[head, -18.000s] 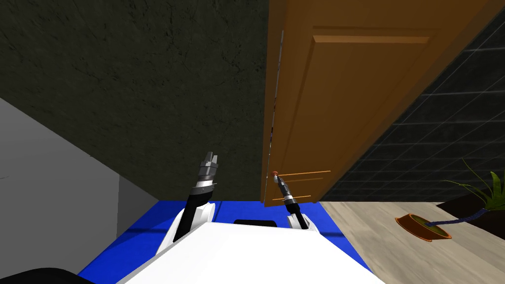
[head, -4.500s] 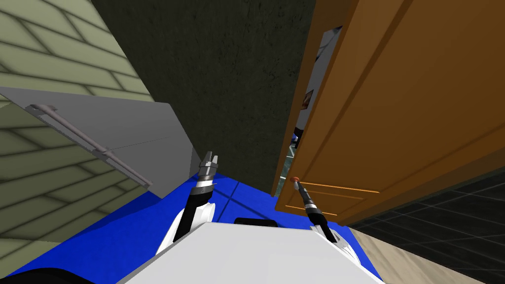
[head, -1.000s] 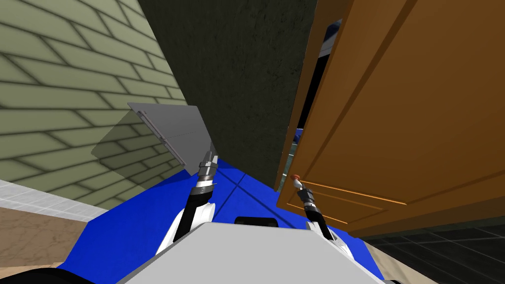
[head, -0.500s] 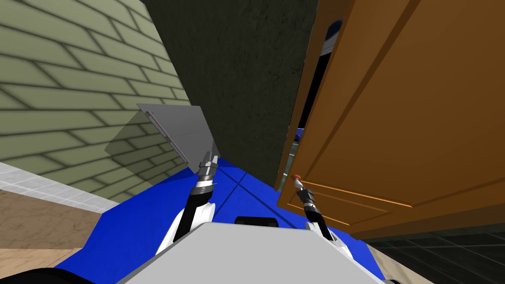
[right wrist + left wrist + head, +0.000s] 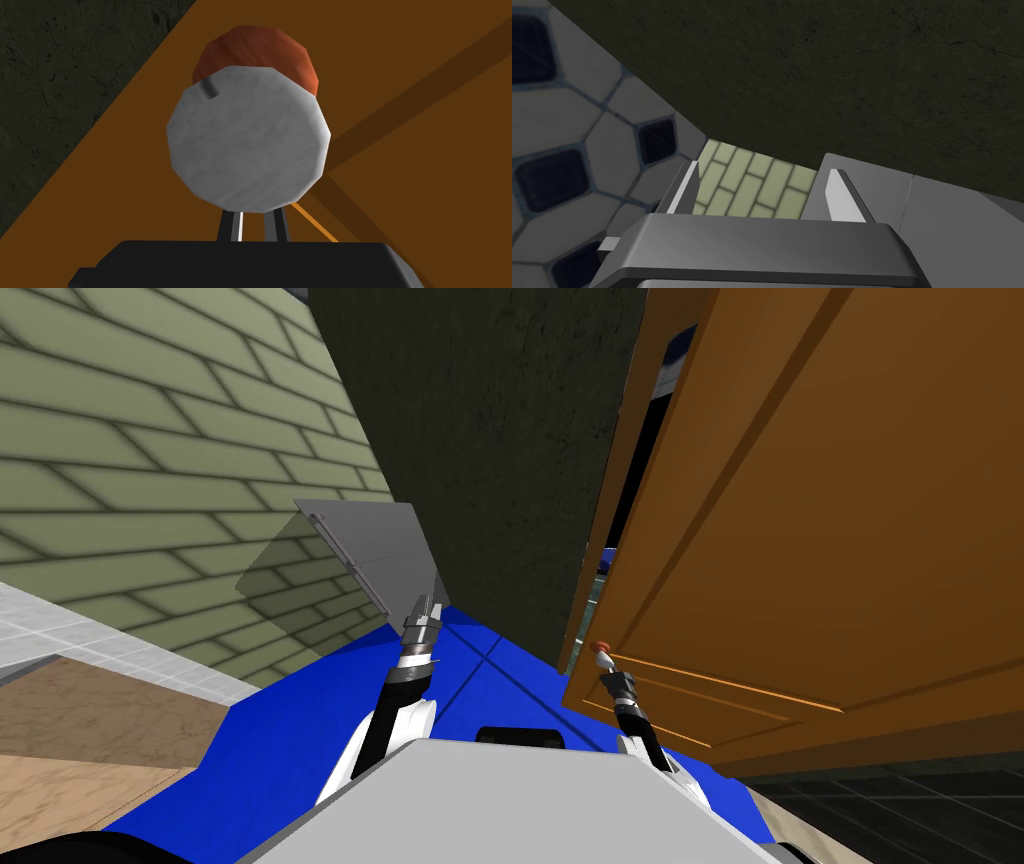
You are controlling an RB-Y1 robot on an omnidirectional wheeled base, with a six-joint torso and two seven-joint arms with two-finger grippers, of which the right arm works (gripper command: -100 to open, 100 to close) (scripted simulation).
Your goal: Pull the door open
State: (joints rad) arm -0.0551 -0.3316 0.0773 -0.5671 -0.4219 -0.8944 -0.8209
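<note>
Head view: the right gripper [image 5: 603, 660] is up at the knob [image 5: 600, 647], low on the free edge of the orange-brown door [image 5: 800, 538]. And the door is ajar! A narrow gap [image 5: 640, 478] shows between its edge and the dark wall [image 5: 500, 438], with a black area and a scrap of blue beyond.

Right wrist view: the grey knob sits dead ahead with its red base behind it. The two fingers [image 5: 239, 226] rise close together, tips hidden behind the knob. That reads as a pinch on it, though the contact itself is out of sight.

The left gripper [image 5: 424, 610] hangs over the blue floor [image 5: 300, 738], well apart from the door. In its own wrist view its blades are spread and hold nothing.

So this looks like mid-pull: grip made, door part open, plenty of swing left. The next move calls for drawing the knob back along the door's arc, not in a straight line. The wrist should turn with the leaf so the pinch doesn't slide off that round knob.
</note>
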